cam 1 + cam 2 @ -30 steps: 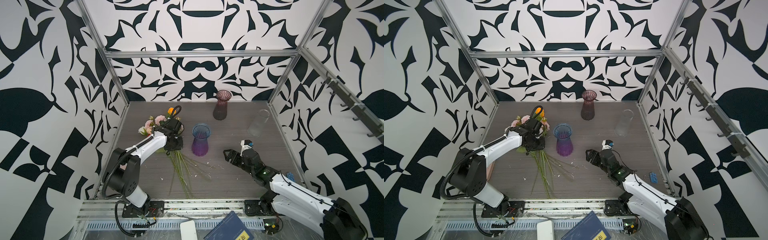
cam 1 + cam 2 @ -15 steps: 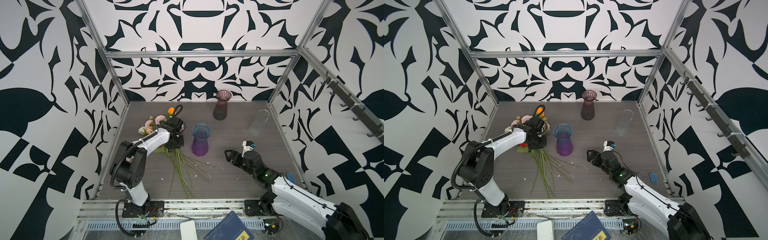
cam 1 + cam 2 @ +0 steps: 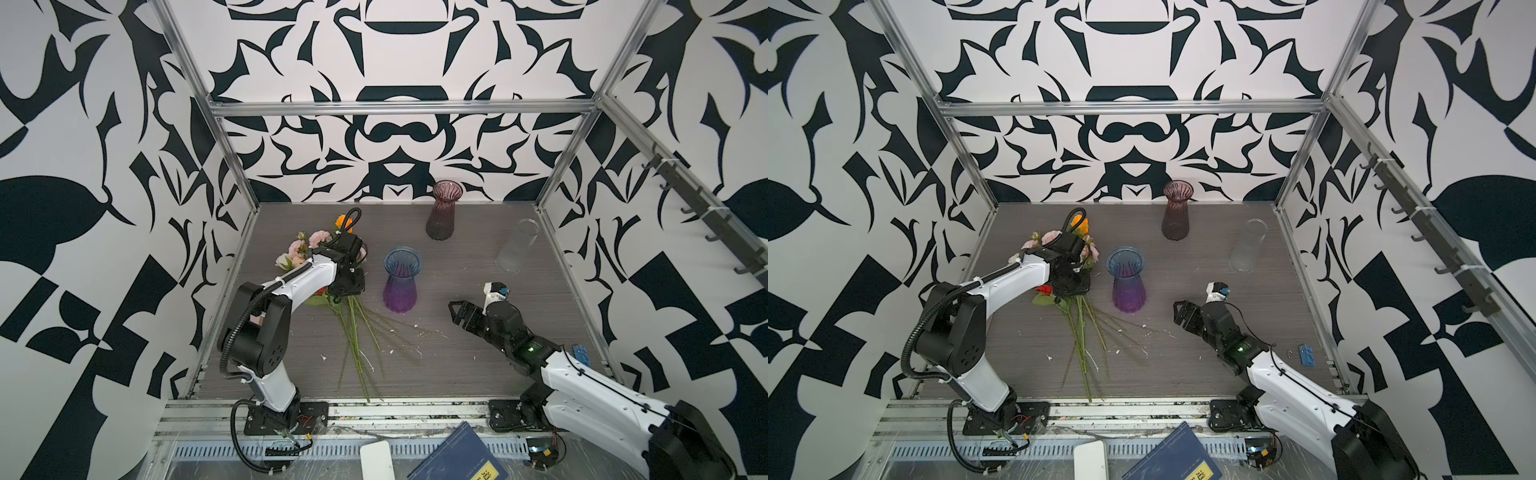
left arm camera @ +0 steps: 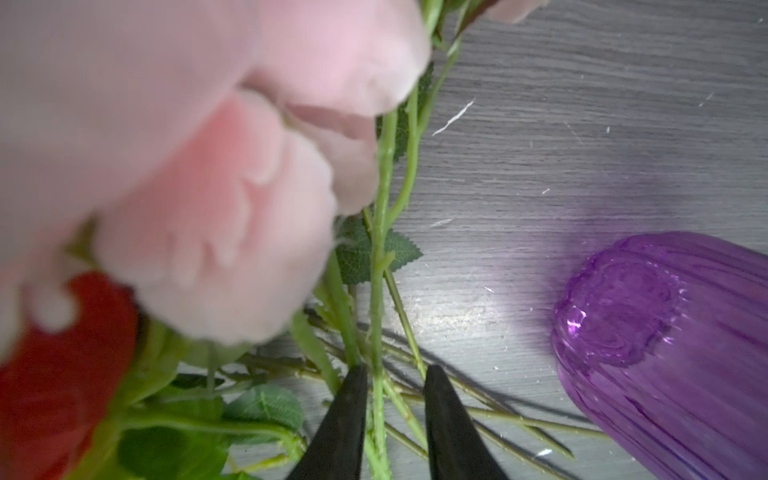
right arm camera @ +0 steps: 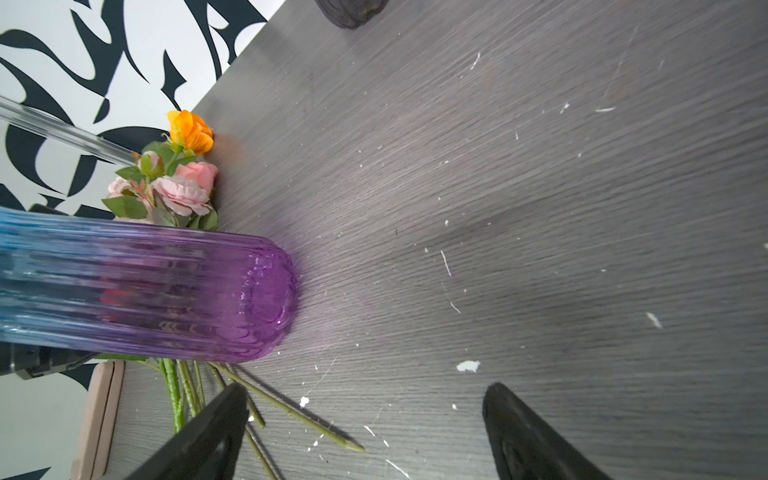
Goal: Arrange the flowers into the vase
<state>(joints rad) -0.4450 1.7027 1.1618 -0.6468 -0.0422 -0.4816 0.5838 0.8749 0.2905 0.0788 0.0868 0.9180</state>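
Flowers (image 3: 320, 238) part-hidden under left pincer (image 4: 395, 374), narrowly agape astride stem (image 4: 377, 291), right pincer (image 5: 366, 390) wide, empty.

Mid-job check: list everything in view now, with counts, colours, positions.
flowers: one loose bunch; pink, orange, red, cream blooms, green stems; lying on the table, left half
ribbed vase: one; blue fading to purple; upright, centre
mauve vase: one; dark mauve; upright, back centre
clear vase: one; colourless; back right
binder clip: one; blue; near the table's right edge
white scraps: several; scattered on the table
book: one; dark blue; off the table, front
flat device: one; white; left of the book
left end effector: one; black; jaws slightly apart around a green stem
right end effector: one; black; jaws wide, empty; front right
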